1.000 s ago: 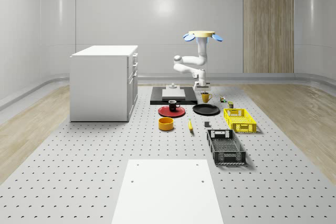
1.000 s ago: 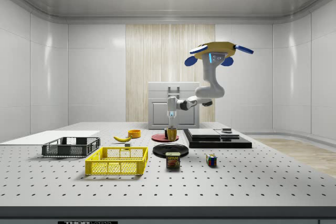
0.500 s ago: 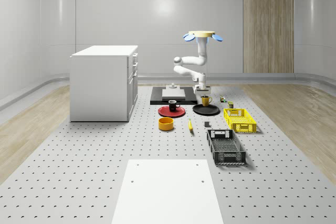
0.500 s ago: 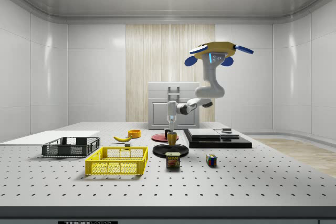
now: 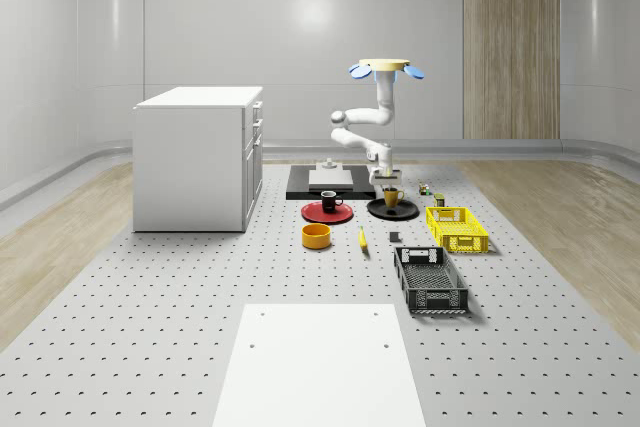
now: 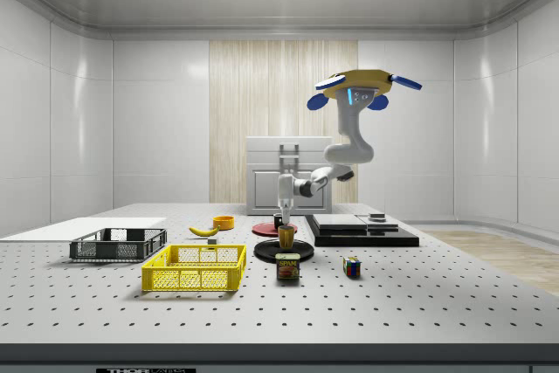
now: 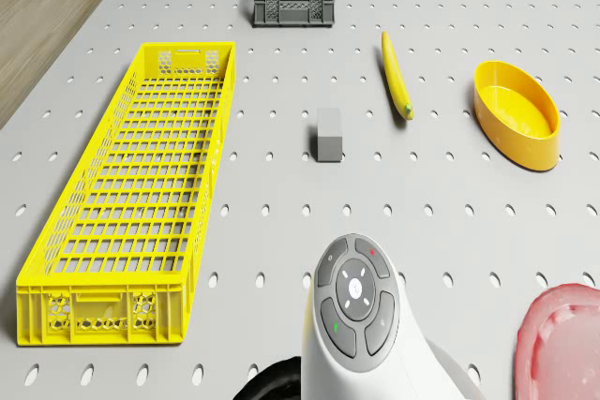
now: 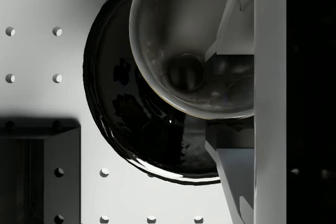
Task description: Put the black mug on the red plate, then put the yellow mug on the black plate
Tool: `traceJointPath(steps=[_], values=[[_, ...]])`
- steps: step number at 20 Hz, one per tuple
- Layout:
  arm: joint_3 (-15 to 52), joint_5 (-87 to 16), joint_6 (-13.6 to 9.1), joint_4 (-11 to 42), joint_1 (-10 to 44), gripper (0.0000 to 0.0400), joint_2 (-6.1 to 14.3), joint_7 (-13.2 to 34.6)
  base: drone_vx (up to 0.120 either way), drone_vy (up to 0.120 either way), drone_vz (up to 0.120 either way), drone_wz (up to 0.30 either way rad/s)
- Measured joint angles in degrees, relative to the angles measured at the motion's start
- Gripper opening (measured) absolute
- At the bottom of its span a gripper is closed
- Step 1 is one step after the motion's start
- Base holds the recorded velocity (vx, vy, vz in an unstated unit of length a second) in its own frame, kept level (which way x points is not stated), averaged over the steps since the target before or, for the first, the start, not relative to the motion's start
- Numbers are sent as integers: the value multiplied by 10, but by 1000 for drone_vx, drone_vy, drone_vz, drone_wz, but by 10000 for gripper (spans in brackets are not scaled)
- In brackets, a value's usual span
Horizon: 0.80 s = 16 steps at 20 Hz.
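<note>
The yellow mug (image 5: 392, 196) hangs upright under my gripper (image 5: 386, 183), which is shut on its rim, low over the black plate (image 5: 394, 210). From the side, the yellow mug (image 6: 286, 236) sits right at the black plate (image 6: 284, 252); whether they touch I cannot tell. The wrist view looks down into the mug (image 8: 184, 51), with the black plate (image 8: 131, 124) beneath it and my gripper (image 8: 212, 98) on its wall. The black mug (image 5: 329, 201) stands on the red plate (image 5: 327, 213). The drone (image 5: 385, 68) hovers above the far side of the black plate.
A white cabinet (image 5: 198, 157) stands at the whole-scene view's left, a black slab (image 5: 325, 181) behind the plates. Nearer the camera lie a yellow bowl (image 5: 317, 235), a banana (image 5: 362, 238), a yellow crate (image 5: 456, 228) and a grey crate (image 5: 430, 280). A can (image 6: 288, 266) and cube (image 6: 351, 266) sit close by.
The arm has carried the yellow mug nearly straight down, from higher above the black plate to low over it. The drone has held its place.
</note>
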<state>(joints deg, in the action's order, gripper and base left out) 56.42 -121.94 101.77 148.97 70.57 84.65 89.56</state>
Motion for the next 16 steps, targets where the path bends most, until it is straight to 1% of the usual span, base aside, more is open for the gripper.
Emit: traceJointPath(steps=[1, 2, 3, 4, 6, 8, 10, 16], values=[[-4, -4, 1, -3, 1, 133, -2, 0, 0, 0, 0, 0], [-6, -7, 2, -5, 1, 192, -4, -1, 0, 0, 0, 0], [-8, -9, 2, -6, 1, 238, -5, -1, 0, 0, 0, 0], [-8, -9, 1, -6, 1, 274, -6, -2, 0, 0, 0, 0], [-3, -6, -3, -2, -2, 323, -6, -3, 0, 0, 0, 0], [4, 1, -9, 4, -6, 354, -5, -3, 0, 0, 0, 0], [13, 8, -15, 11, -10, 372, -4, -4, 0, 0, 0, 0], [28, 20, -27, 22, -17, 394, -4, -5, 0, 0, 0, 0]])
